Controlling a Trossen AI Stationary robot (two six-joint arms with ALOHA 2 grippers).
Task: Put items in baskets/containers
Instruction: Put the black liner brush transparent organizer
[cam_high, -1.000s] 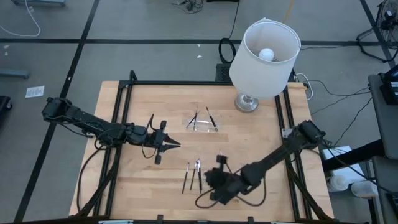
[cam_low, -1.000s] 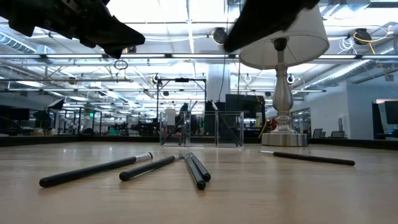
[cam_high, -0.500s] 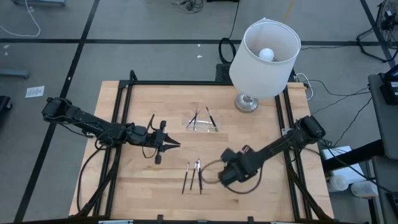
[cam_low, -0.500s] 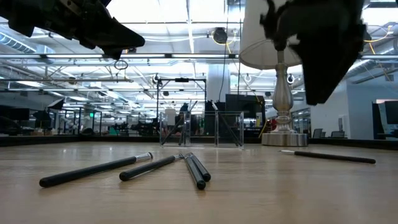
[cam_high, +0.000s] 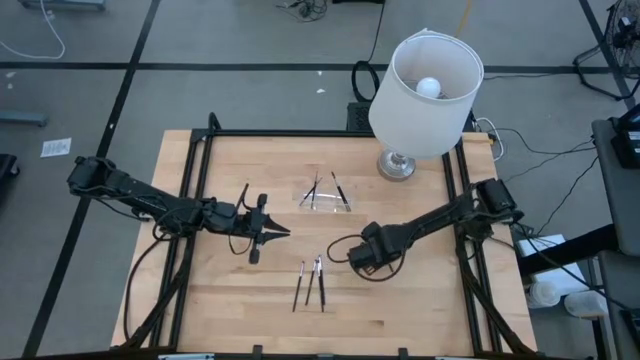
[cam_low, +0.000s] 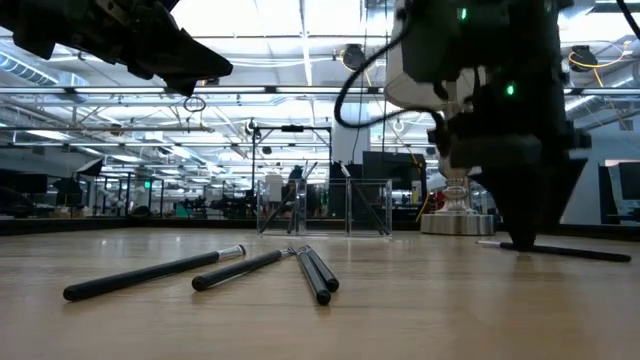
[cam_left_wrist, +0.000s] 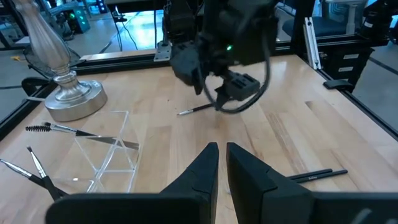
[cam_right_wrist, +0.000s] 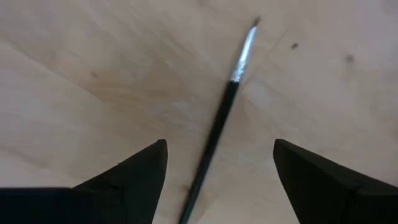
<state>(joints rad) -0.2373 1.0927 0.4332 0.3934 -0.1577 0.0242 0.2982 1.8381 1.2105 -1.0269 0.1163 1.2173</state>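
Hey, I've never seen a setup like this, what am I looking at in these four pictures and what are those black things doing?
These are two robot arms at a wooden table, each ending in a two-finger gripper. One picture looks straight down from above, one looks level across the tabletop, and the other two come from cameras on each arm's wrist.

On the table lie thin dark brushes: a small group near the front edge, and a few already in a clear tray. A white lamp stands at the back.

The right gripper is low over a single brush, jaws open on either side of it, not gripping it yet. The left gripper waits above the table's left half, jaws nearly shut, holding nothing.
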